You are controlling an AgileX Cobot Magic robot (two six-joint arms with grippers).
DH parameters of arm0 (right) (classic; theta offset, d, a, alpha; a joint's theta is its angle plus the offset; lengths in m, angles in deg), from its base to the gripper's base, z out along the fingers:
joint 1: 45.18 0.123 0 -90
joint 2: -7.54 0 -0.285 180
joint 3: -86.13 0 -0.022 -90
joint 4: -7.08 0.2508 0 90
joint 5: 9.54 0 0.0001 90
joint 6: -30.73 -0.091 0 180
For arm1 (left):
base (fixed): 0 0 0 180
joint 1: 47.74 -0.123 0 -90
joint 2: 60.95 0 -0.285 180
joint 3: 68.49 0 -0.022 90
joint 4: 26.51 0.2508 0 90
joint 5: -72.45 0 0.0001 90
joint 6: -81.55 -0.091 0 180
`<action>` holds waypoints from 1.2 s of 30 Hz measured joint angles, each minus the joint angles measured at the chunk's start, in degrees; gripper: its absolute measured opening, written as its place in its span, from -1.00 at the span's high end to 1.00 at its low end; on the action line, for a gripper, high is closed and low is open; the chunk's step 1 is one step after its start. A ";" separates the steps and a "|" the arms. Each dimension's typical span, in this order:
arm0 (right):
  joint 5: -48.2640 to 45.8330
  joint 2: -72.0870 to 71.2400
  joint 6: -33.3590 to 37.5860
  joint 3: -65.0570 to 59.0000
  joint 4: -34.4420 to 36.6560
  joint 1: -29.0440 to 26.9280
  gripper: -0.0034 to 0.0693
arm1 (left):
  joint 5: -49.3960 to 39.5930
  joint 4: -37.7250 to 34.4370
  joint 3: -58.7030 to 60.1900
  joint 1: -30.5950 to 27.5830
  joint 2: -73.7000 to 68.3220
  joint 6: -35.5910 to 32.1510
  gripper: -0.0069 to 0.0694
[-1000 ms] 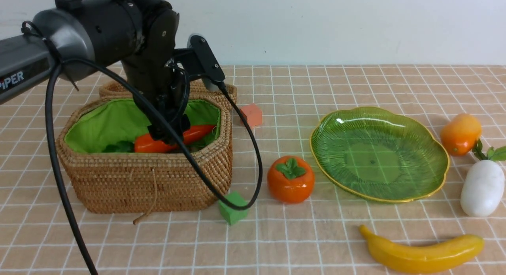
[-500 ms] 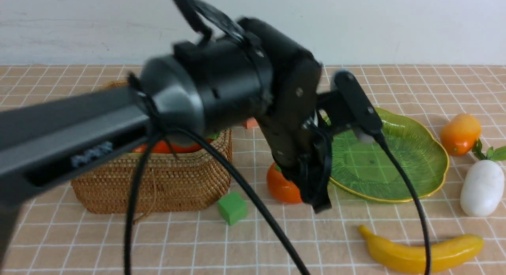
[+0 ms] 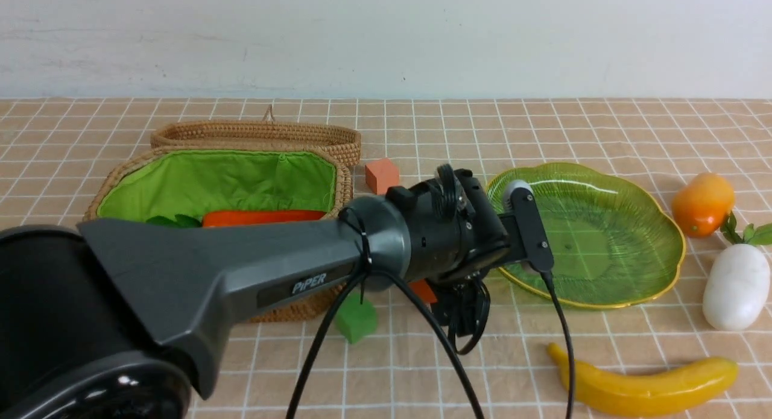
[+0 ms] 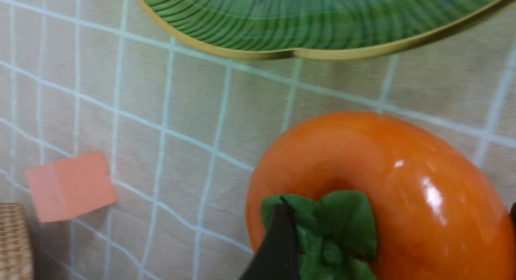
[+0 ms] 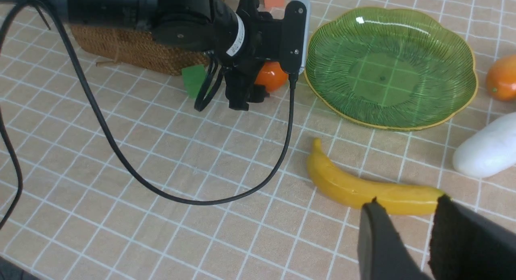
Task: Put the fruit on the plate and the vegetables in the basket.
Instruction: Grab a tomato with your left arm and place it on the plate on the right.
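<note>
Hovering our left gripper (image 5: 246, 98), jaws wide, over the persimmon (image 4: 403, 171), we fear one finger (image 4: 278, 239) hits its leaf cap (image 4: 342, 227) and rolls it; right gripper (image 5: 409, 201) jaws narrow, empty.

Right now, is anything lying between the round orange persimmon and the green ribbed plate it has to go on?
Nothing visible does: only bare checked tablecloth separates the round orange persimmon from the green ribbed plate.

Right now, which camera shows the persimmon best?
Left wrist view: the persimmon is close up, leaf cap clear. Front view shows only a sliver under the left arm. Right wrist view shows it small, partly behind the left gripper.
</note>
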 joint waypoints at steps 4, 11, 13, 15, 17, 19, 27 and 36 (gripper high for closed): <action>0.00 0.00 0.00 0.00 0.05 0.00 0.33 | 1.92 4.21 0.00 0.00 -1.02 4.40 -0.67; 0.00 0.00 0.00 0.00 0.05 0.00 0.32 | 3.39 8.44 0.00 -0.17 -2.03 8.12 -0.51; 0.00 0.00 0.00 0.00 0.05 0.00 0.32 | 3.39 8.47 0.00 -0.31 -2.03 9.34 -0.51; 0.00 0.00 0.00 0.03 0.05 0.00 0.32 | 1.88 8.73 -0.07 -0.75 -1.97 11.19 -0.51; 0.00 0.00 0.00 0.03 -0.02 0.00 0.32 | -0.37 8.66 -0.07 -0.72 -1.28 11.32 -0.51; 0.00 0.00 -0.65 0.03 -0.69 0.00 0.32 | -2.79 7.55 -0.07 -0.66 0.12 11.32 -0.50; 1.75 0.00 -8.26 -0.02 -9.24 0.00 0.32 | -5.88 -17.26 -12.30 0.30 7.87 -1.00 -0.50; 3.49 0.00 -9.40 -0.64 -10.31 0.00 0.31 | -0.57 -39.81 -31.23 -0.05 -10.83 -19.50 -0.50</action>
